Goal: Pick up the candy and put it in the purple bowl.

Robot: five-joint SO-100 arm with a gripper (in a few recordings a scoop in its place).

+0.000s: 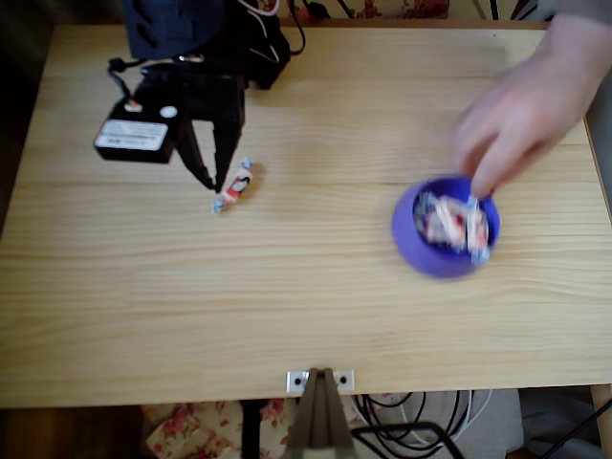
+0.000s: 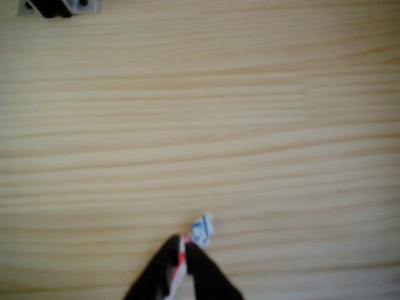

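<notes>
On the table [image 1: 287, 287], end effector [image 2: 181, 247] is shut on nothing beside the candy [image 2: 199, 231].

Setting: a domestic room with a hobby robot bench set up in it.
A pale pine table [image 1: 287, 287] carries the gripper [image 1: 212, 172]. Well beyond the table's near edge from the gripper, floral-print fabric [image 1: 196, 430] and loose black cables [image 1: 411, 421] lie on the floor. A metal clamp bracket [image 1: 320, 382] grips that edge. Behind the gripper, more floral fabric [image 1: 382, 8] shows past the far edge.
</notes>
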